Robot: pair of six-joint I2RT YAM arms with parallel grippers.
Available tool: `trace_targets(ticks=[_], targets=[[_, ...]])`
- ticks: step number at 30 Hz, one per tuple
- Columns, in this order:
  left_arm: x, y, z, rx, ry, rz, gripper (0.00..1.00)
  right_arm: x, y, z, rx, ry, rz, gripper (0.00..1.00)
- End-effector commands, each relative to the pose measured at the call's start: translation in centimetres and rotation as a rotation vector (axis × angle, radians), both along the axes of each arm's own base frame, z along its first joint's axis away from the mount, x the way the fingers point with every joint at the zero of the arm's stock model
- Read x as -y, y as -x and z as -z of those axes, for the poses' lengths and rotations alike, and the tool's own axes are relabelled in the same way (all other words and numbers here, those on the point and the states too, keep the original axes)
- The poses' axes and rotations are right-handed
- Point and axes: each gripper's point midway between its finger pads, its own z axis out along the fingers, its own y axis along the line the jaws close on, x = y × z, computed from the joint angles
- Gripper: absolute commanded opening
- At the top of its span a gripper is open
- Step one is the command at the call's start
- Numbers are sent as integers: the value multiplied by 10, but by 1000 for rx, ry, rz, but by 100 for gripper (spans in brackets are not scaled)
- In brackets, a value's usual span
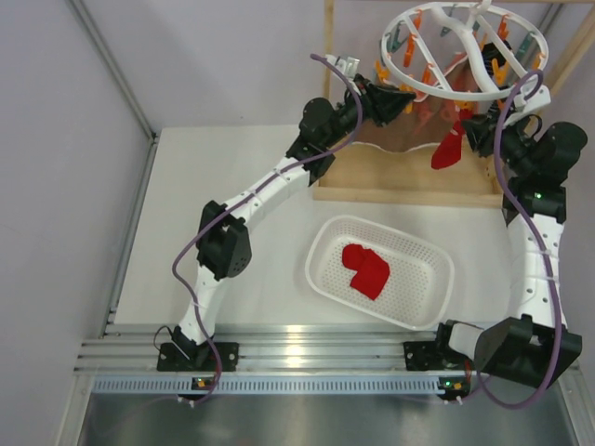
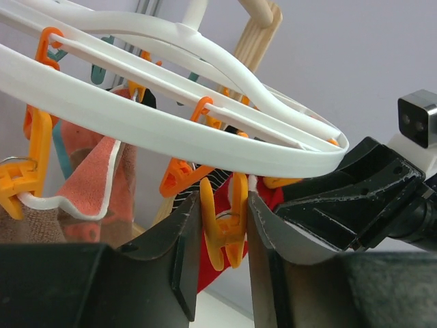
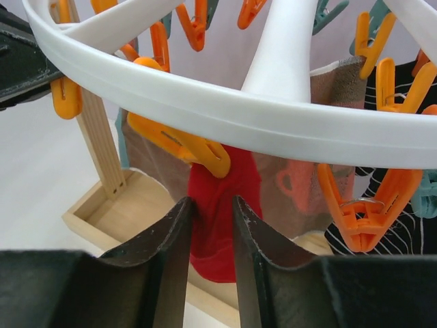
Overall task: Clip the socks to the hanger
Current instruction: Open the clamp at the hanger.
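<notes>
Left wrist: orange clip [image 2: 222, 229] within left hand [image 2: 223, 201], beneath white hanger [image 2: 205, 140]

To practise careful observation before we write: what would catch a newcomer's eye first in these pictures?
The round white hanger, hung with orange and teal clips, stands out at the far right of the top view. A hanging red sock dangles below its rim, and a second red sock lies in the white basket mid-table.

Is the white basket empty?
No, a red sock lies inside the basket.
</notes>
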Motion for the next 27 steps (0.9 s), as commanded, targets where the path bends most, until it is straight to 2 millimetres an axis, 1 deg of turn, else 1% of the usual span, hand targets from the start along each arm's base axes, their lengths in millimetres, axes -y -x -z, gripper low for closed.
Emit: trace_targets(ticks=[1, 2, 4, 5, 7, 8, 10, 11, 12, 13, 15, 17, 19, 21, 23, 25, 27], targets=[[-7, 22, -46, 103, 91, 29, 29, 2, 6, -24, 45, 19, 6, 30], [-8, 22, -48, 105, 93, 27, 27, 0, 9, -20, 16, 3, -3, 38], [-7, 24, -48, 102, 95, 31, 27, -5, 17, -21, 4, -7, -19, 46], [-6, 24, -48, 102, 96, 31, 26, -9, 22, -17, -21, -14, -37, 54], [-5, 26, -50, 101, 100, 34, 26, -16, 32, -21, -21, -11, -65, 60], [-6, 26, -51, 100, 102, 34, 26, -24, 39, -21, -28, -14, -109, 61], [-4, 28, -52, 96, 105, 37, 26, -37, 52, -26, -30, -33, -171, 59], [-4, 29, -52, 98, 106, 37, 26, -48, 62, -28, -39, -60, -236, 54], [-3, 29, -52, 97, 105, 38, 26, -53, 65, -32, -22, -71, -261, 52], [-3, 30, -53, 98, 106, 40, 26, -59, 71, -35, -34, -122, -284, 50], [-2, 31, -54, 100, 105, 39, 26, -70, 78, -37, -37, -143, -336, 47], [-2, 32, -56, 100, 106, 37, 26, -79, 81, -44, -32, -168, -374, 45], [-2, 31, -55, 95, 104, 34, 26, -82, 79, -45, -44, -192, -383, 44], [-3, 31, -55, 97, 105, 35, 26, -91, 79, -48, -42, -183, -393, 40], [-2, 32, -56, 96, 104, 37, 26, -100, 77, -46, -42, -169, -421, 38], [-2, 33, -57, 94, 107, 39, 26, -107, 73, -46, -27, -161, -421, 38], [-2, 34, -57, 93, 107, 43, 26, -118, 65, -46, -8, -142, -404, 39]])
